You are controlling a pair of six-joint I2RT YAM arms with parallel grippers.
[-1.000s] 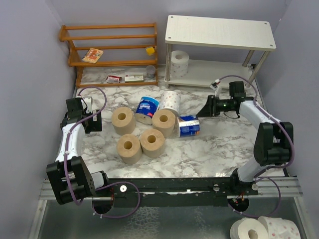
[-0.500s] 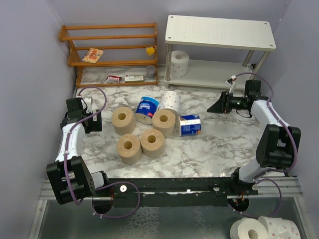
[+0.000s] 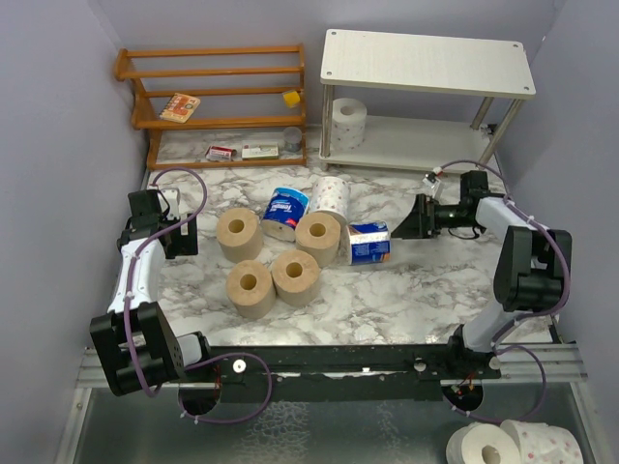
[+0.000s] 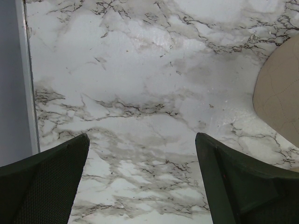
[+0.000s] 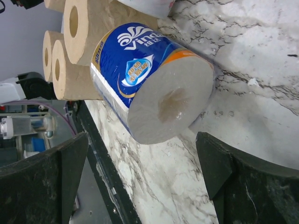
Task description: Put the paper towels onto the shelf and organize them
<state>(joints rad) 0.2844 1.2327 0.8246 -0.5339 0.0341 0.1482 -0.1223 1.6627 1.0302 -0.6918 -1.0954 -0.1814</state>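
You have one white dotted roll [image 3: 349,121] on the lower board of the shelf [image 3: 426,60], at its left end. The other seven lie on the table [image 3: 435,290] in a loose cluster. The nearest to your right arm [image 3: 503,217] is a blue-wrapped roll [image 5: 154,84] on its side, its flat end turned toward your right jaws and its far side against a tan roll [image 3: 317,239]. Those jaws are spread wide and hold nothing, just short of that roll and not touching it. Behind it stand the second white roll [image 3: 331,196] and the second blue-wrapped roll [image 3: 286,213]. Three more tan rolls [image 3: 250,288] sit to the left. Your left arm [image 3: 135,266] is at the table's left edge, its left jaws also released, over bare marble with one tan roll's side at the right of the wrist view. The wooden rack [image 3: 213,97] stands back left.
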